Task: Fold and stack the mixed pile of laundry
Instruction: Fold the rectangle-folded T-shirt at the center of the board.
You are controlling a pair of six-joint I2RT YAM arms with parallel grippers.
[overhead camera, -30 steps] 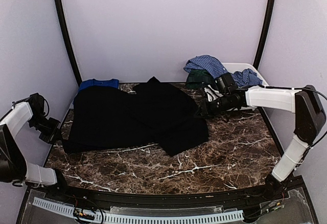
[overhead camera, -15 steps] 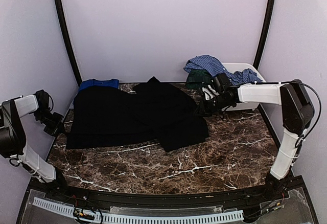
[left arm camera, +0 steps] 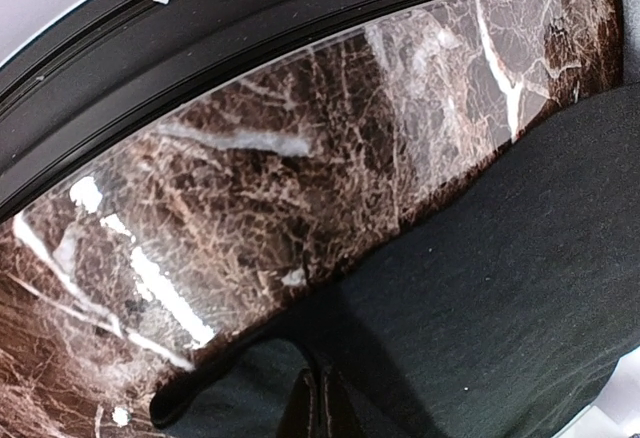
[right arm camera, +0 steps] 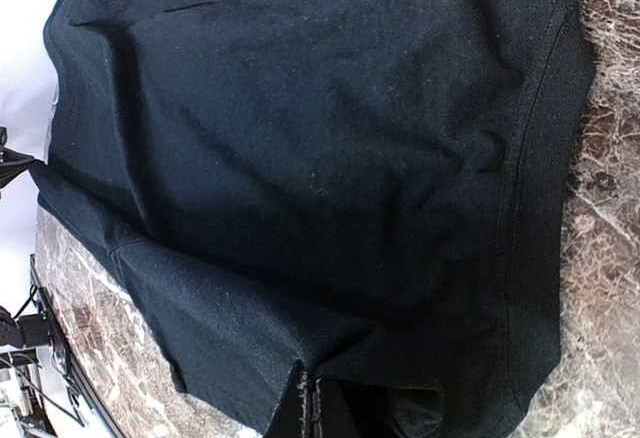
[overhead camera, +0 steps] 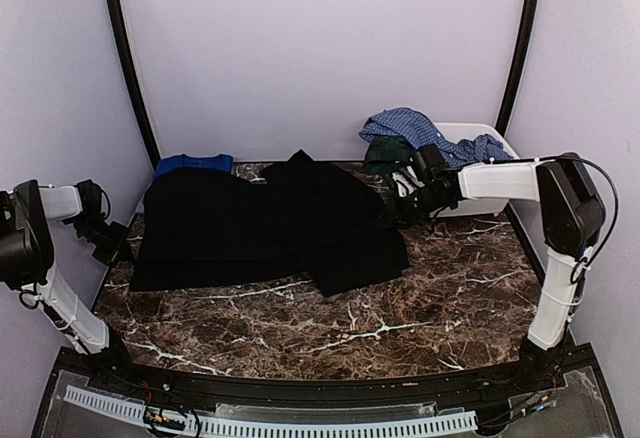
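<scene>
Both finger pairs are seen pressed together. The right gripper (right arm camera: 310,403) is closed on a hem of the black garment (overhead camera: 260,223) spread mid-table. The garment's edge is pinched by the left gripper (left arm camera: 315,403) at 9 o'clock. A blue tee (overhead camera: 190,163) is largely hidden at 11 o'clock, and a checked shirt (overhead camera: 405,123) is draped over the bin (overhead camera: 470,128) at 1 o'clock.

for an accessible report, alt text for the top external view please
A large black garment lies spread across a brown marble table, with the left gripper and right gripper closed on its opposite side edges. Behind it lie a royal-blue tee at far left and a blue checked shirt draped over a white bin at far right.
</scene>
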